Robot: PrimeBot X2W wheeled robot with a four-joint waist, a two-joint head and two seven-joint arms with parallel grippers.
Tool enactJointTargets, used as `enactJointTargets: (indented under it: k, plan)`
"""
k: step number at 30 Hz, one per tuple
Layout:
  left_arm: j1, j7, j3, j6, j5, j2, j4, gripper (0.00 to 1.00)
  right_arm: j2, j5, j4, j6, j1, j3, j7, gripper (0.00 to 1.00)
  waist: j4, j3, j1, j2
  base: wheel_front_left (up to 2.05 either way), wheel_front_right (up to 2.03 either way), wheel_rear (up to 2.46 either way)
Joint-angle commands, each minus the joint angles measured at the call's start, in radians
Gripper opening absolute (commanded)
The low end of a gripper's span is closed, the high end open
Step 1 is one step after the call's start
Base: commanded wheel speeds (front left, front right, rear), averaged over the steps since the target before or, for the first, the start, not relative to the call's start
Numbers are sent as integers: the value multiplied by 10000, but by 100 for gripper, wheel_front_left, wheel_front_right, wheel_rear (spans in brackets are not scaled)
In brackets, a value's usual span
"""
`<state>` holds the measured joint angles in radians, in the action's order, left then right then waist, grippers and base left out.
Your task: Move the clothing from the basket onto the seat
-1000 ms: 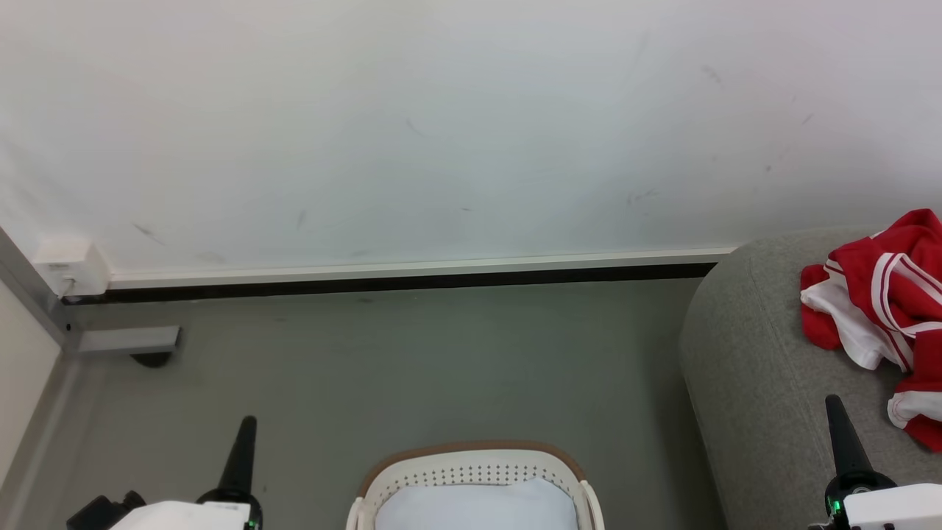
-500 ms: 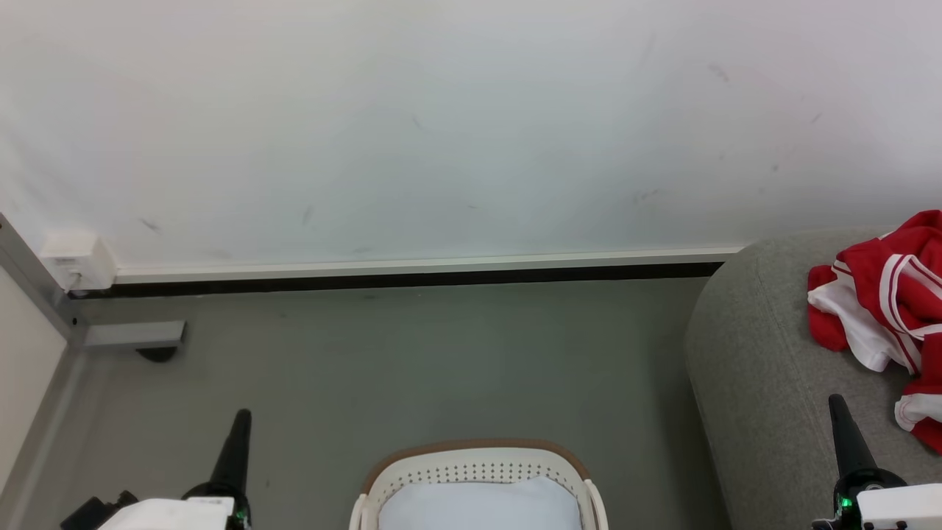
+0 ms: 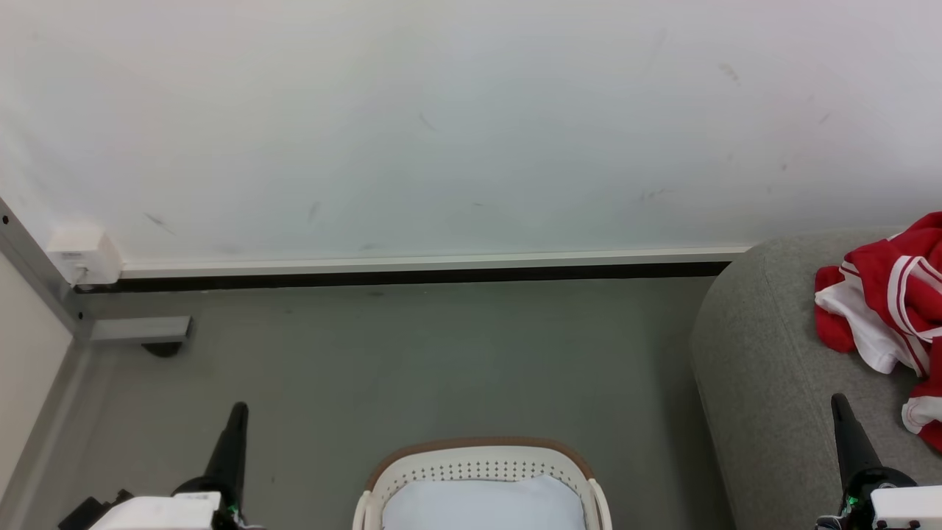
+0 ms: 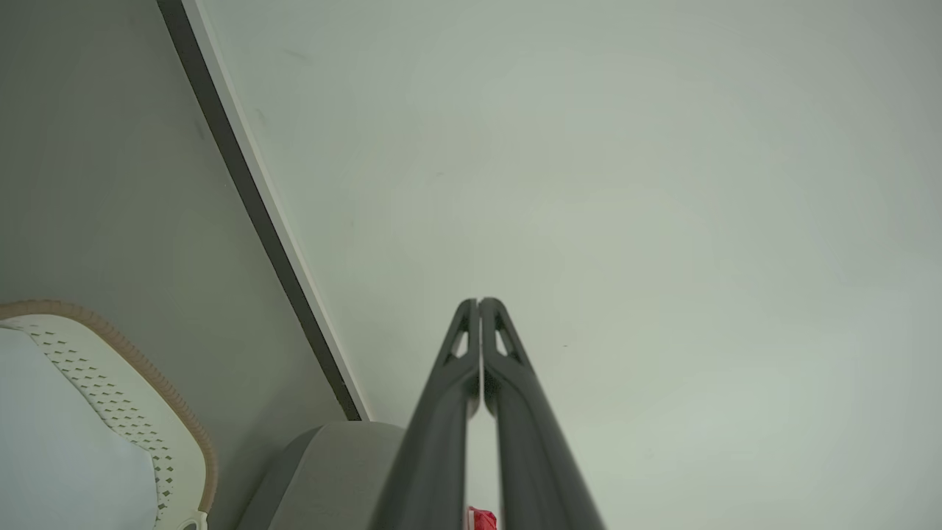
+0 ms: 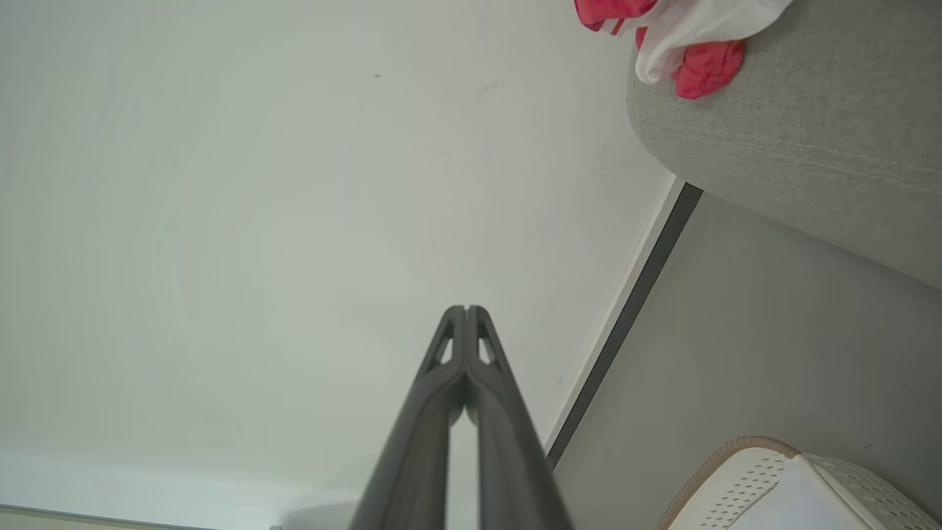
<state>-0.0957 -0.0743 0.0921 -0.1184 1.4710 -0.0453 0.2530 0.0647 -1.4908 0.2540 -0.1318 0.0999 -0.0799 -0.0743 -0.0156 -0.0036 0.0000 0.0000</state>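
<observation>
Since a second ago the whole scene is sliding slightly rightward in the head view: the camera is turning, the things are not shifting. Red sports clothing with white stripes (image 3: 894,287) is lying on the large grey woven seat (image 3: 765,368). Small oval cream basket with brown rim (image 3: 478,447) is sitting on the grey floor (image 3: 441,353). Left claw (image 3: 238,409) and right claw (image 3: 837,401) are pointing up-view, fingers pressed together, gripping nothing. Marking on the white wall box (image 3: 82,254) is too small to read.

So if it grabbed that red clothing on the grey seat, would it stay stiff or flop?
Probably flop: the clothing lies crumpled in folds on the seat. Likely light, being thin fabric. It shouldn't roll or break.
</observation>
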Motion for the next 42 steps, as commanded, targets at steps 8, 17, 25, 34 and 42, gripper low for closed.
enactJointTargets:
  k: [8,17,25,34,42]
  plan:
    - [-148,-219,150,-95,690,-78,-74,0,-64,-585,-109,18,136,-194,-209,0,63,27,0,0,0,0,0]
    - [-168,-376,220,-134,1247,-81,-93,0,-135,-1106,-120,20,136,-335,-378,0,129,55,0,0,0,0,0]
    - [-174,-435,244,-150,1481,-80,-95,0,-151,-1225,-124,21,135,-384,-435,0,156,67,0,0,0,0,0]
    - [-173,-435,243,-150,1481,-80,-96,0,-151,-1223,-122,21,134,-385,-437,0,156,67,0,0,0,0,0]
    - [-172,-434,243,-150,1482,-80,-95,0,-153,-1221,-122,21,134,-386,-437,0,156,67,0,0,0,0,0]
